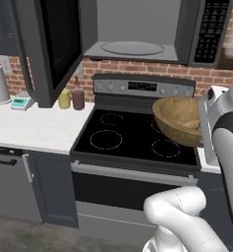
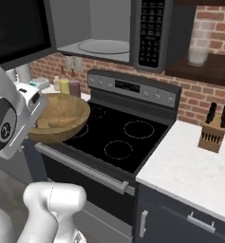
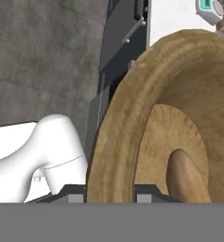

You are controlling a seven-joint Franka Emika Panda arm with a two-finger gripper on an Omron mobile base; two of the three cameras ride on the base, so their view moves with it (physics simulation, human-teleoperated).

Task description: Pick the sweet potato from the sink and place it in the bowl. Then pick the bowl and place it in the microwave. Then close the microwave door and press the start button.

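The bowl (image 2: 57, 118) is off the stove (image 1: 137, 138) and in the air, held above the stove's front edge, toward the front right corner as the left base view shows it, with the sweet potato (image 2: 61, 122) lying loose on its lighter inside. The microwave (image 1: 137, 29) hangs open overhead, its grey floor and turntable bare, and the microwave door (image 1: 44, 49) is swung out to the left.

The pincer (image 3: 111, 197) is clamped on the bowl's rim, one tip on the outer wall and one inside, as the hand view shows at its lower edge. The bowl looks like stiff, thick wood (probably not heavy, but wide, so a one-sided rim hold would let it lever downward). A rim pinch is really the only hold a bowl this broad offers, and the wood grain should give decent friction. The sweet potato is the loose part: rounded and free to roll, it would likely slide toward the low side if the bowl tips much.

The bowl sits roughly level in both base views. The arm rises from the base, bends at a raised elbow, and the wrist turns sideways so the hand meets the rim from the robot's side. The lift to the microwave opening is not yet done.
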